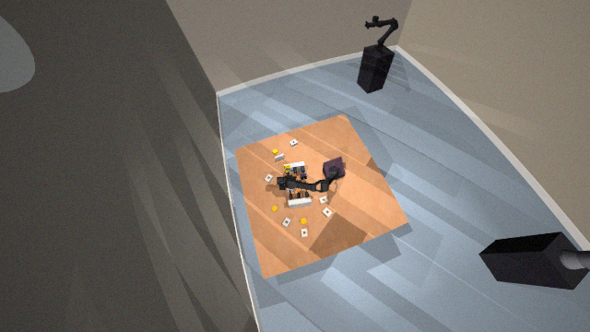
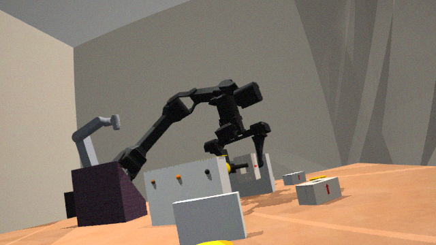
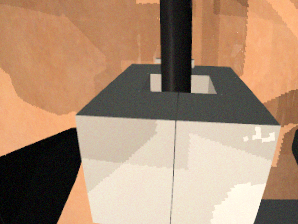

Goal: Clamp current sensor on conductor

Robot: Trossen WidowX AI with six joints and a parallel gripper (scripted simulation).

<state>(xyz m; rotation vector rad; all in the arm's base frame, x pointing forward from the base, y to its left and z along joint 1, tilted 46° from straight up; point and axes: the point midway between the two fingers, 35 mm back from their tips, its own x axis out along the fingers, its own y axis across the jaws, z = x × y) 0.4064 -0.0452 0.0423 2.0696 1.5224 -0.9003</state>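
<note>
Split-core sensor (image 3: 174, 163) sits around the conductor (image 3: 176, 23), which runs through its opening. Gripper (image 2: 238, 144) hangs above, between two terminal blocks (image 2: 185, 185) (one nearer the exterior camera, one behind). Arm base (image 2: 102, 194) to their left, spare sensors (image 2: 318, 190) on the table (image 2: 375, 204) to the right.
</note>
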